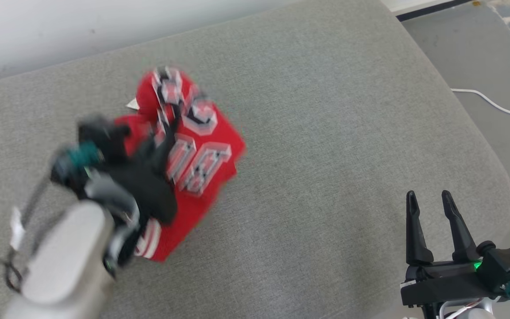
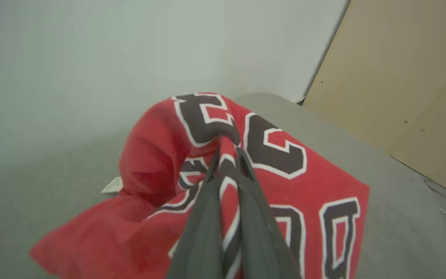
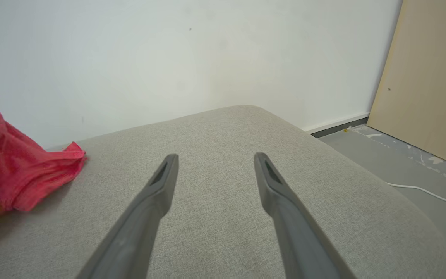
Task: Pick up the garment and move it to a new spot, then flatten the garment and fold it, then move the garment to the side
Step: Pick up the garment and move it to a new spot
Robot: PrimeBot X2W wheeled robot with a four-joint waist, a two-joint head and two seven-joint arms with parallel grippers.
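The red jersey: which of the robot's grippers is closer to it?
Left. The left gripper is shut on a fold of the red jersey. The right gripper is open, off to the robot's right over the grey cushion, not touching it.

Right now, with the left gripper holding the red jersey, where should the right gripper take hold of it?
Grip the red jersey with black-and-white lettering at its loose corner nearest the right gripper, coming in low from the robot's right over the grey fabric cushion. That corner sticks out free, while the left gripper is shut on a bunched fold mid-lettering.
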